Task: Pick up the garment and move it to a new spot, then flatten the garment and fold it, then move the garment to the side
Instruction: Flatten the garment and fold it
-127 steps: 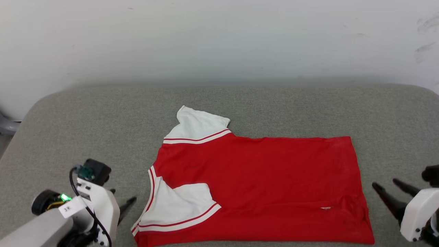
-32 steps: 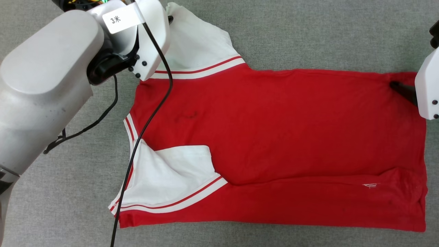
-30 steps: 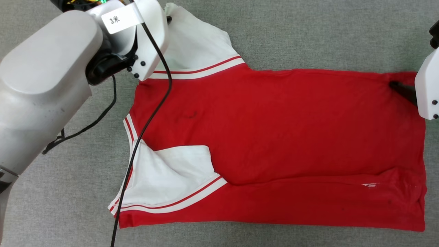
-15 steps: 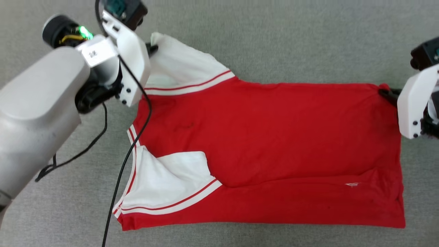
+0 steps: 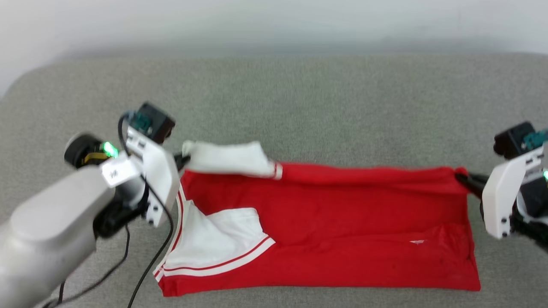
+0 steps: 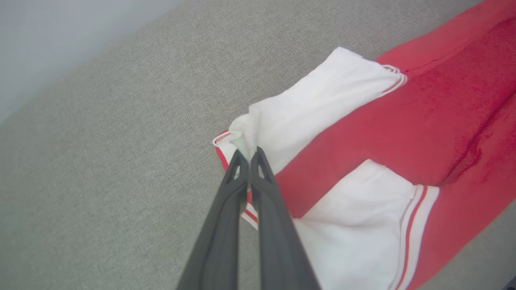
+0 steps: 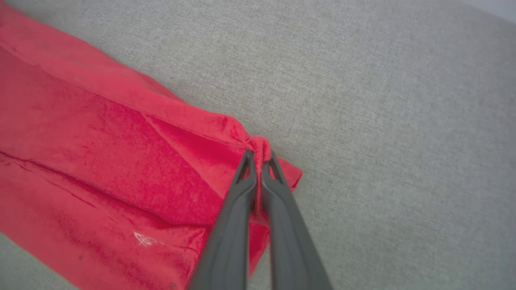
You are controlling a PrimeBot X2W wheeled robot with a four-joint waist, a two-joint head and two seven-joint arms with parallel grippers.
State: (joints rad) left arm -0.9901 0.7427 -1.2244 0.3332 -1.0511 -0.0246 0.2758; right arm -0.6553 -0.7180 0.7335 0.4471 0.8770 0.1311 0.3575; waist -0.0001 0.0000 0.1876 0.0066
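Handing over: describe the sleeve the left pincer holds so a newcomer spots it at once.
On the grey pad lies a red shirt. Its far white sleeve is pinched at the tip in the shut left pincer and raised; the near white sleeve lies flat on the red cloth.

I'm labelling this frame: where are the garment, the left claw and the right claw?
garment (image 5: 342,209): head view, red body.
left claw (image 6: 248,152): left wrist view, between its fingertips.
right claw (image 7: 260,155): right wrist view, between its fingertips.
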